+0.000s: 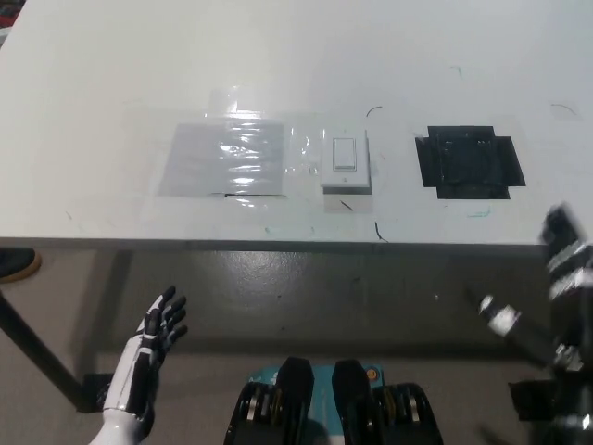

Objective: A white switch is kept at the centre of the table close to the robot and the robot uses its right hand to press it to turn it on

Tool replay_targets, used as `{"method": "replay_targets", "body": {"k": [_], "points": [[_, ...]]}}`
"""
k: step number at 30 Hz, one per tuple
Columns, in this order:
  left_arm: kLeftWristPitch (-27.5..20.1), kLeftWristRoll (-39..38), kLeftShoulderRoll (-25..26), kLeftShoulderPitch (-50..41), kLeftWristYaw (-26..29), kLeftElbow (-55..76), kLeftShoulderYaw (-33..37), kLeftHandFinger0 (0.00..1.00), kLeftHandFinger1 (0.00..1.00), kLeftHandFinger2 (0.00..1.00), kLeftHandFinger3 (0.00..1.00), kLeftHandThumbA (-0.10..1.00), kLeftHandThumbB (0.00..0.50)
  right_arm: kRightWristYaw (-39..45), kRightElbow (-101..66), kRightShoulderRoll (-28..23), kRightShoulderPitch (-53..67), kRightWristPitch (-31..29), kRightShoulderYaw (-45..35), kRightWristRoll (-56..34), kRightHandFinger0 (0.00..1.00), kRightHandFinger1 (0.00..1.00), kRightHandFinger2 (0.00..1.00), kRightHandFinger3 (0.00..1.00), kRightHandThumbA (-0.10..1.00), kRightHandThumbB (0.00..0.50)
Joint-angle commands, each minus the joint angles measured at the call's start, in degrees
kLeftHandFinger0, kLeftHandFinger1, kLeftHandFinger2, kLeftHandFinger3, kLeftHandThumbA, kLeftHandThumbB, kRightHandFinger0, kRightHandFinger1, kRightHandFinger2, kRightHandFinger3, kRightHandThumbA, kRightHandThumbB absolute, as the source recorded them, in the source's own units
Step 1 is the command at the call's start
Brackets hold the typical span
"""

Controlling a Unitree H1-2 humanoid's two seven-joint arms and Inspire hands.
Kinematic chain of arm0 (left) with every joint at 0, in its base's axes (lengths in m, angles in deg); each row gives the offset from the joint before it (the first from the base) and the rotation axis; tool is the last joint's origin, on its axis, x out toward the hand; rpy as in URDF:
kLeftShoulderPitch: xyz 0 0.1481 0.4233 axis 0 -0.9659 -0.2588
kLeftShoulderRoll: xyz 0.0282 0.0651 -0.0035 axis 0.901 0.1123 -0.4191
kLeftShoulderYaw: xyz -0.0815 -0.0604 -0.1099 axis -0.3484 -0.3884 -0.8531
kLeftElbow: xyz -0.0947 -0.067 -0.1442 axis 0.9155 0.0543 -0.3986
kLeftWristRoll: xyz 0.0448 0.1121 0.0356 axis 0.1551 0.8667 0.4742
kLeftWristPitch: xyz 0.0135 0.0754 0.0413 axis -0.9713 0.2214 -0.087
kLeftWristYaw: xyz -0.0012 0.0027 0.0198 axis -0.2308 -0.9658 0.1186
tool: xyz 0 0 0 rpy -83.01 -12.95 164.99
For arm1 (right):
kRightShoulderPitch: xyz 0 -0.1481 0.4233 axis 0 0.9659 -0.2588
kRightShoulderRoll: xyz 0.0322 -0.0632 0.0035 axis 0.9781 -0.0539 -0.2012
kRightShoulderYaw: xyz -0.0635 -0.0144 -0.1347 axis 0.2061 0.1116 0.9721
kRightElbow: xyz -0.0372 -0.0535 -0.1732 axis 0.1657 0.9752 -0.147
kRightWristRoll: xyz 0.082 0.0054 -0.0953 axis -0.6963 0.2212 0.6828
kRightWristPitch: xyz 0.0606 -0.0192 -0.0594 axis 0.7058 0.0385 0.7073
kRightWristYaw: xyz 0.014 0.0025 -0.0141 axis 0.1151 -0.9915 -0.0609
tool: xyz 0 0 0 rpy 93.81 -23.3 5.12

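White switch [345, 162] well left of right hand [567, 269]

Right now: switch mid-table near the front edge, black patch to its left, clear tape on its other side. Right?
Not quite. The head view shows the black patch on the right of the switch, and the clear tape on its left. The rest holds.

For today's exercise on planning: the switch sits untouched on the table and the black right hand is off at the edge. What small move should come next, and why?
Probably raise the right hand up and inward toward the switch. It sits blurred at the table edge, well right of the switch. The left hand rests open, low at the left.
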Motion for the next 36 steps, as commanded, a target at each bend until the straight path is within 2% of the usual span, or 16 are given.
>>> {"method": "replay_targets", "body": {"k": [1,2,3,6,8,9,10,13,15,17,19,21,24,28,32,36], "points": [[-0.8,-1.2,-1.0,1.1,-1.1,2.6,1.0,1.0,1.0,1.0,1.0,1.0,0.013,0.9,-9.1,-4.4,-8.1,9.0,-1.3,2.7,1.0,1.0,1.0,1.0,1.0,0.17],[-0.7,-1.0,-1.2,1.3,-1.0,2.7,1.1,1.0,1.0,1.0,1.0,1.0,0.021,1.4,-10.3,-5.7,-10.3,11.4,-1.4,2.7,1.0,1.0,1.0,1.0,1.0,0.186],[-0.4,-1.0,-1.4,1.3,-1.0,3.0,1.2,1.0,1.0,1.0,1.0,1.0,0.024,2.2,-11.0,-7.2,-12.8,13.7,-1.4,2.8,1.0,1.0,1.0,1.0,1.0,0.167],[-0.2,-1.0,-1.5,1.7,-1.2,3.2,1.3,1.0,1.0,1.0,1.0,1.0,0.015,3.3,-12.0,-10.4,-22.3,22.3,-1.1,1.0,1.0,1.0,1.0,1.0,1.0,0.23],[-0.5,-0.5,-1.3,1.9,-1.4,3.3,1.4,1.0,1.0,1.0,1.0,1.0,0.006,4.4,-10.5,-12.5,-27.1,24.1,-0.3,1.8,1.0,1.0,1.0,1.0,1.0,0.206],[-0.5,-0.5,-1.4,2.2,-1.4,3.0,1.4,1.0,1.0,1.0,1.0,1.0,0.009,5.8,-9.3,-14.2,-31.3,27.1,0.5,2.1,1.0,1.0,1.0,1.0,1.0,0.248],[-0.4,-0.5,-1.4,2.6,-1.3,2.9,1.4,1.0,1.0,1.0,1.0,1.0,0.009,6.4,-8.6,-15.1,-33.7,29.1,0.8,2.4,1.0,1.0,1.0,1.0,1.0,0.256],[-0.6,-0.7,-1.2,3.2,-1.6,2.3,1.3,1.0,1.0,1.0,1.0,1.0,0.015,9.7,-4.5,-18.3,-42.4,34.7,2.5,0.0,1.0,1.0,1.0,1.0,1.0,0.239],[-0.7,-1.2,-0.7,3.0,-2.0,1.9,1.1,1.0,1.0,1.0,1.0,1.0,0.02,14.1,0.1,-21.3,-48.7,38.0,5.1,-0.6,1.0,1.0,1.0,1.0,1.0,0.27],[-0.7,-1.6,-0.5,2.8,-2.1,1.8,0.8,1.0,1.0,1.0,1.0,1.0,0.017,18.5,4.5,-23.6,-53.4,40.9,7.1,-2.6,1.0,1.0,1.0,1.0,1.0,0.271],[-0.6,-2.0,-0.3,2.6,-2.3,1.9,0.6,1.0,1.0,1.0,1.0,1.0,0.003,22.9,10.1,-25.6,-58.2,41.1,9.4,-3.9,1.0,1.0,1.0,1.0,1.0,0.257],[-0.5,-1.5,-0.1,2.3,-2.1,1.9,0.5,1.0,1.0,1.0,1.0,1.0,0.013,27.2,15.5,-27.3,-62.4,41.1,12.6,-2.6,1.0,1.0,1.0,1.0,1.0,0.248],[-0.4,-1.7,0.2,2.0,-2.4,2.2,0.4,1.0,1.0,1.0,1.0,1.0,0.002,30.2,20.9,-27.7,-66.3,41.1,15.8,-1.0,1.0,1.0,1.0,1.0,1.0,0.249],[-0.7,-2.0,0.6,2.0,-2.8,1.7,0.2,1.0,1.0,1.0,1.0,1.0,0.031,34.3,28.2,-27.6,-71.2,41.1,20.2,0.3,1.0,1.0,1.0,1.0,1.0,0.247],[0.0,-1.2,0.8,2.3,-2.8,1.5,0.5,1.0,1.0,1.0,1.0,1.0,0.056,38.5,34.6,-27.3,-75.7,40.8,26.3,3.8,1.0,1.0,1.0,1.0,1.0,0.269],[1.2,-1.4,1.0,2.1,-2.9,1.8,0.6,1.0,1.0,1.0,1.0,1.0,0.071,40.6,40.3,-25.5,-77.1,37.2,29.4,3.6,1.0,1.0,1.0,1.0,1.0,0.264]]}}
